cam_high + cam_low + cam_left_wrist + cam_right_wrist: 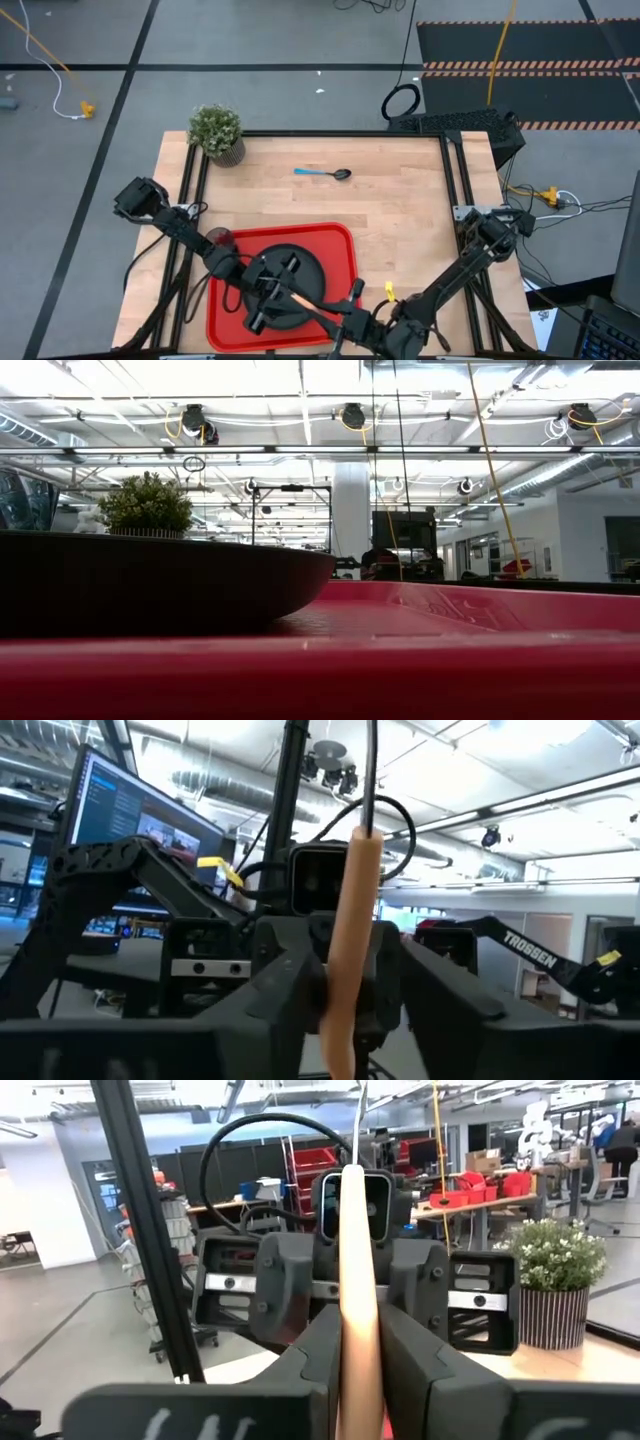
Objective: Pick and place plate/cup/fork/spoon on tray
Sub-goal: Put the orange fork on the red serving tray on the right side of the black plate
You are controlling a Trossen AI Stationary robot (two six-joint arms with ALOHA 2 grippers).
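Above the tray (342, 240) both hands meet: right hand (360, 1350) clamped on the stiff, light, perhaps slippery fork (358, 1295) handle, left hand (345, 1005) half-closed around it.

Red rectangular tray (225, 318) at table's near edge, rounded corners, raised rim. Round matte black plate (310, 262) lying flat inside tray, partly hidden by arms. Orange-handled fork (298, 300) held above plate, handle between both sets of fingers. Dark translucent cup (219, 238) in tray's far-left corner. Blue-handled spoon (322, 173) with dark bowl lying flat on bare wood, well apart from tray.
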